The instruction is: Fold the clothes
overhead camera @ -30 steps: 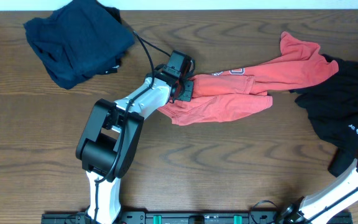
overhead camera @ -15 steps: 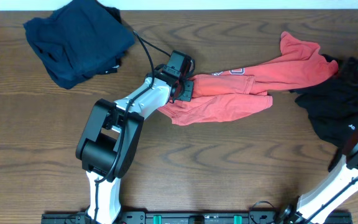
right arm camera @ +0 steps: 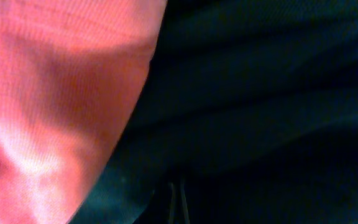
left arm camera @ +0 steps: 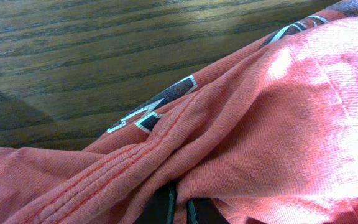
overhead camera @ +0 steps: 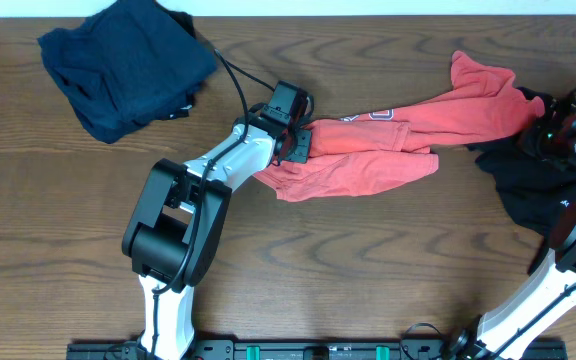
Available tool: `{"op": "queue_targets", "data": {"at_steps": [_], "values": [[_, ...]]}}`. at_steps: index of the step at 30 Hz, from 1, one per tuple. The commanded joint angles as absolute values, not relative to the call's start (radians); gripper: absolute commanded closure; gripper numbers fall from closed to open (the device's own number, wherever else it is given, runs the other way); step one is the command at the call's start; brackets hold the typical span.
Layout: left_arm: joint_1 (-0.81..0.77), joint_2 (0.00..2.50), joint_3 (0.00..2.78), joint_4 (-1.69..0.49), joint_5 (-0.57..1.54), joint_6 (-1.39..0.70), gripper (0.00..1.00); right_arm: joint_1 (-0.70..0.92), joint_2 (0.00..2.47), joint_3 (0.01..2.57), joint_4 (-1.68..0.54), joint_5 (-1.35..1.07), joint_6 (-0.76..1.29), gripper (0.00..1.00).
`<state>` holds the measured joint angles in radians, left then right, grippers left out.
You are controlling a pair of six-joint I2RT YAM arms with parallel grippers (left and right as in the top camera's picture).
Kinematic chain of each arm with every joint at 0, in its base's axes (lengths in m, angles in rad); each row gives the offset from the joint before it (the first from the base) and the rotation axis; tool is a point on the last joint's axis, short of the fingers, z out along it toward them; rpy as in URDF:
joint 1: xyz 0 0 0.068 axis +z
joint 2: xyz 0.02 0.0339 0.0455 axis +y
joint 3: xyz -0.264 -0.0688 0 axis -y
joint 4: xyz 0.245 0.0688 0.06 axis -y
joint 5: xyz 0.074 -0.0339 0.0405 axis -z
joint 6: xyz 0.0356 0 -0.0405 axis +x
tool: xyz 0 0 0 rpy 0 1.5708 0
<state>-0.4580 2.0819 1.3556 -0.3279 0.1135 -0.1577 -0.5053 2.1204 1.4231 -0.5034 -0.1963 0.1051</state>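
Red-orange T-shirt [overhead camera: 368, 150] lies stretched in a crumpled band across the middle of the table [overhead camera: 368, 270], its lettering partly showing. Left gripper [overhead camera: 296, 142] is clamped on its left end. Right gripper [overhead camera: 546, 132] is closed tight where the shirt's right end meets the black T-shirt [overhead camera: 553, 205]; which cloth it pinches cannot be told. Navy T-shirt [overhead camera: 118, 65] sits bunched at the far left, well apart.

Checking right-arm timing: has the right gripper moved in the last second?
Yes. The right gripper came down and left from the overhead view's right edge, over the black T-shirt, to the right end of the red-orange T-shirt.
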Motion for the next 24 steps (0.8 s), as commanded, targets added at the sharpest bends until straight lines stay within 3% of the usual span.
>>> {"op": "queue_targets", "data": {"at_steps": [1, 6, 14, 19, 24], "values": [[-0.437, 2.160, 1.326, -0.360, 0.065, -0.166, 0.94, -0.519, 2.150, 1.388, -0.448, -0.067, 0.127, 0.96], [-0.437, 2.160, 1.326, -0.358, 0.058, -0.167, 0.94, -0.525, 2.227, 1.387, -0.299, 0.076, 0.121, 0.97], [-0.437, 2.160, 1.326, -0.355, 0.056, -0.167, 0.94, -0.567, 2.378, 1.404, -0.099, 0.090, 0.120, 0.94], [-0.437, 2.160, 1.326, -0.345, 0.056, -0.167, 0.94, -0.600, 2.389, 1.511, -0.130, 0.076, 0.119, 0.93], [-0.437, 2.160, 1.326, -0.339, 0.056, -0.167, 0.94, -0.616, 2.389, 1.766, -0.333, 0.034, 0.089, 0.91]]}}
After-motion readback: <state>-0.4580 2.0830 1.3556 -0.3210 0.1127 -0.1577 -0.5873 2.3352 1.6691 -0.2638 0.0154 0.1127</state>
